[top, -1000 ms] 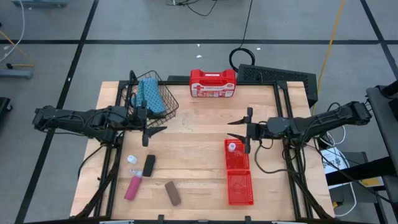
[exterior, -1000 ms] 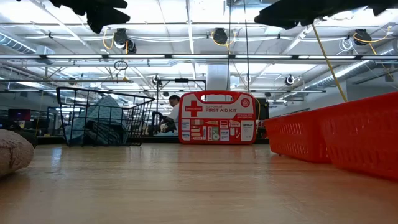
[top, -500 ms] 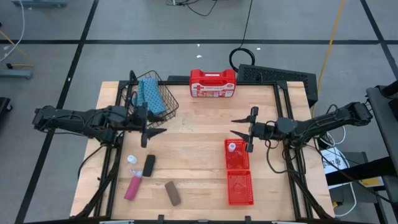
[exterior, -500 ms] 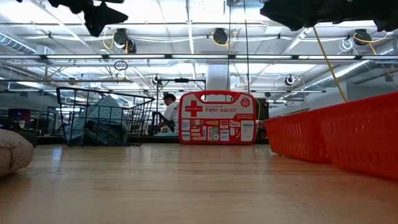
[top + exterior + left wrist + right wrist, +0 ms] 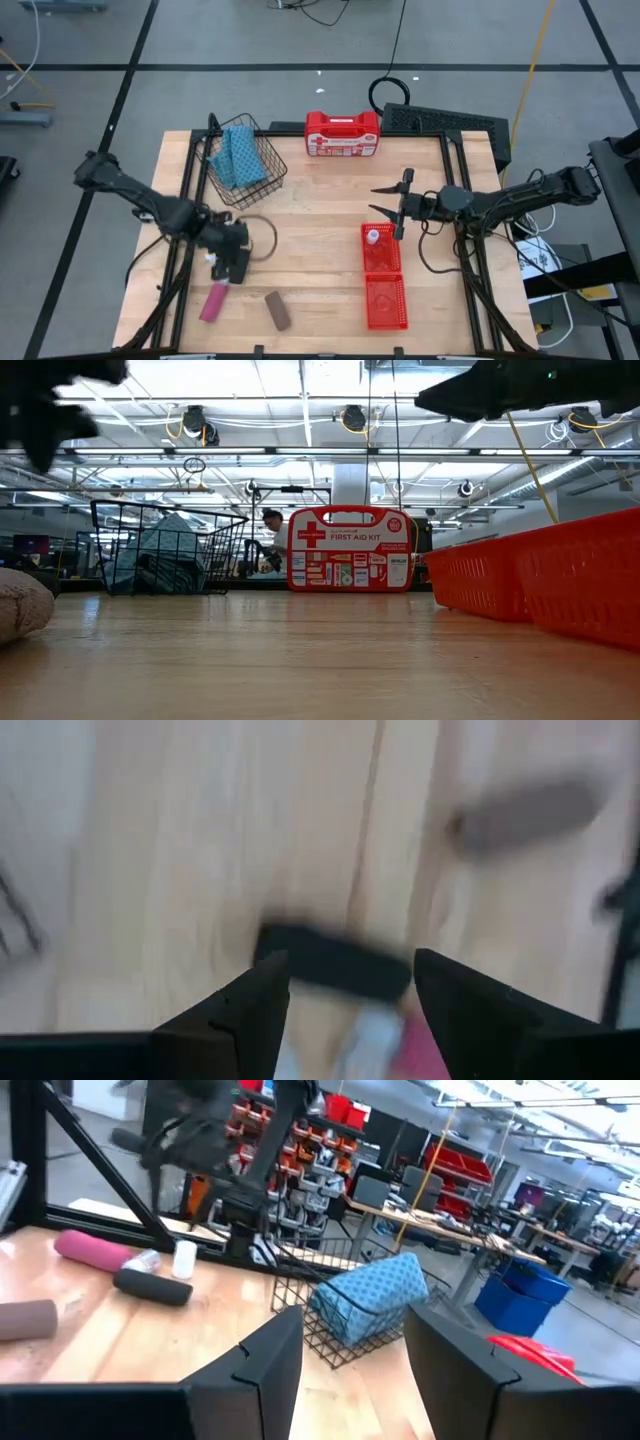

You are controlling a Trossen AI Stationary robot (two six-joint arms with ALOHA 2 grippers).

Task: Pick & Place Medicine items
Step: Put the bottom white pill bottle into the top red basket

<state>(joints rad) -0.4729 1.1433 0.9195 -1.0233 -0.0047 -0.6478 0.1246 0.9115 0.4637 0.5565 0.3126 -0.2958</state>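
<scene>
"FIRST AID KIT" on red case (image 5: 350, 549), red cross

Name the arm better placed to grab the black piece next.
Left. Its tool, open, hangs right over the black piece. The right tool hangs across the table, near the red bin.

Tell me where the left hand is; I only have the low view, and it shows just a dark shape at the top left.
Observer: The left hand is down over the black piece on the table's left side, with its open fingers on either side of it.
Operator: Anything in the red tray? I see only its wall.
Observer: One white bottle, at the far end of the red tray.
Operator: And the right hand?
Observer: The right hand hovers open just beyond that far end of the tray, holding nothing.
</scene>
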